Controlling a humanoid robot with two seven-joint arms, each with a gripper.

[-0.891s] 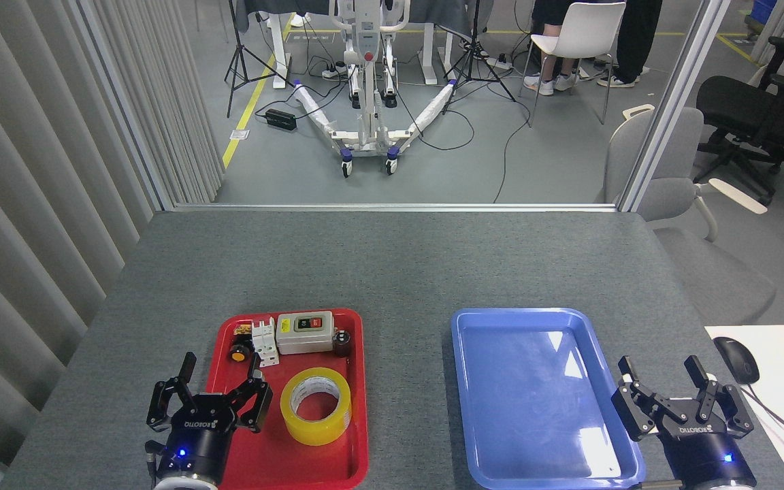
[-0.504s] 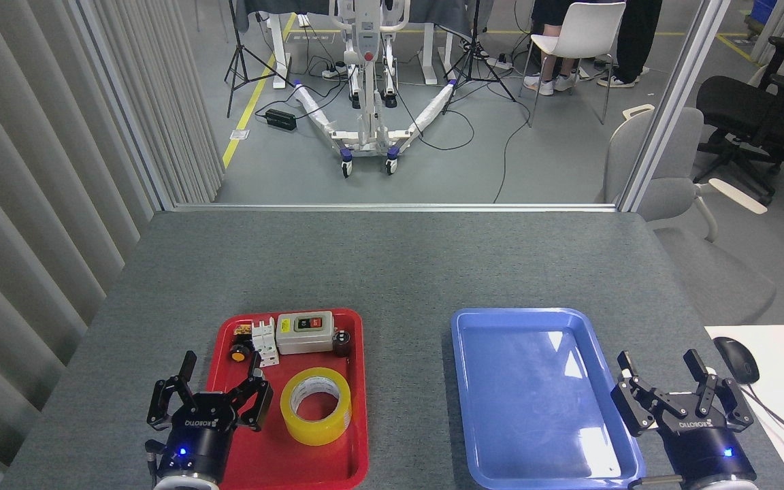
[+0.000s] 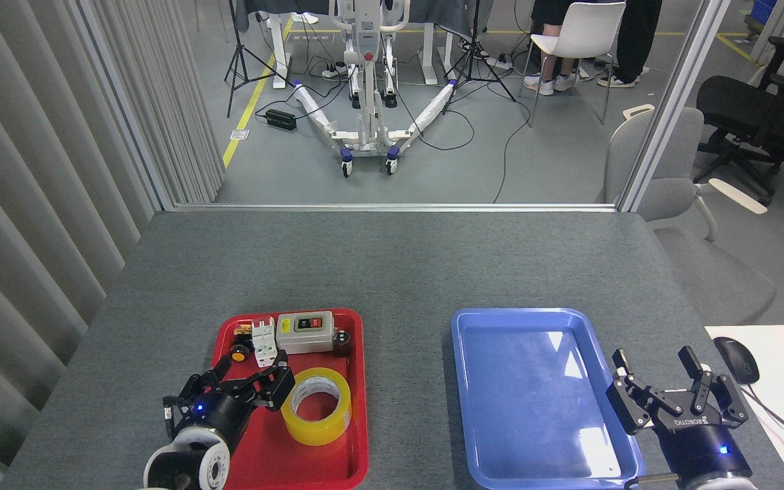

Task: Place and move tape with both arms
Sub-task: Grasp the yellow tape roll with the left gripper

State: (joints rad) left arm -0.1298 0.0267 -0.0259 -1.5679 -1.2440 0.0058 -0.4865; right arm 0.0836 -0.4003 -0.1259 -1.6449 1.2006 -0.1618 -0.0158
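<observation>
Lower left of the frame, the tape (image 3: 316, 406) lies flat in the red tray (image 3: 354, 435). Left gripper (image 3: 250, 376) is spread, empty, just beside it; right gripper (image 3: 659, 374) likewise (idle). Risk: a finger shoves the roll against the switch box (image 3: 305, 333).

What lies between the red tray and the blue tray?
In the head view, only bare grey table separates the red tray from the blue tray.

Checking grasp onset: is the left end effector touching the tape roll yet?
Cannot tell. In the head view the left end effector, fingers spread, overlaps the edge of the tape, hiding contact or gap.
</observation>
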